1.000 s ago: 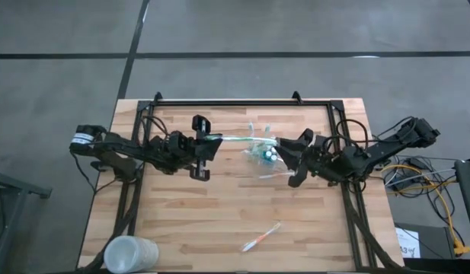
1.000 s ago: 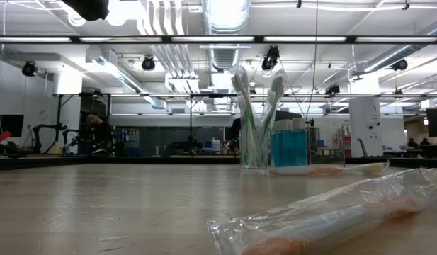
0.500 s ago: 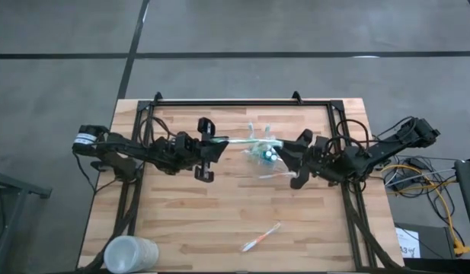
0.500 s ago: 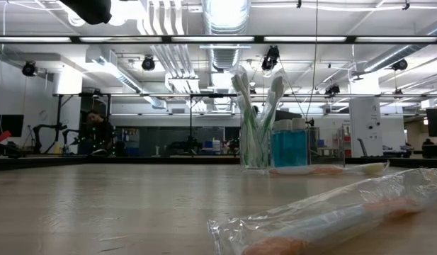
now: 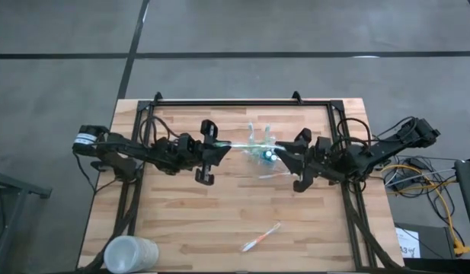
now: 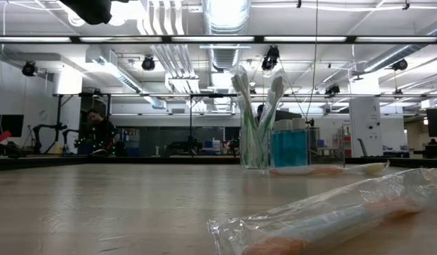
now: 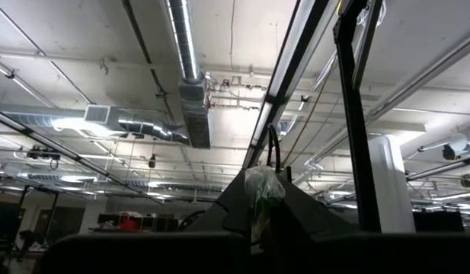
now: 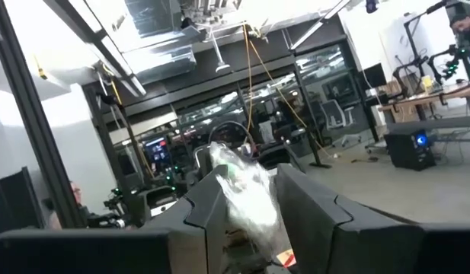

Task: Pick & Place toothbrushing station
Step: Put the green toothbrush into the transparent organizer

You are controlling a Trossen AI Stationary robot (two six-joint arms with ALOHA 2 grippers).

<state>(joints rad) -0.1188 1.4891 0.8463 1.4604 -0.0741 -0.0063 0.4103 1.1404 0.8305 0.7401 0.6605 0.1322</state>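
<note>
Jaws of the left gripper (image 5: 217, 146) closed on a wrapped green toothbrush (image 5: 236, 142), held level above the surface (image 5: 181, 213) with its far tip reaching over the toothbrushing station (image 5: 262, 150) to the right gripper. Left wrist view: crumpled wrapper pinched between the dark fingers (image 7: 295, 217).

Jaws of the right gripper (image 5: 284, 160) partly open, clamping the toothbrush's wrapped far end just right of the station; right wrist view shows the plastic bunched between the fingers (image 8: 208, 205).

Station sits mid-surface between both grippers, upright brushes and blue tubes (image 6: 289, 147) inside. Orange toothbrush (image 5: 261, 237) lies near edge; frosted cup (image 5: 129, 253) at near-left corner, partly cut off.
</note>
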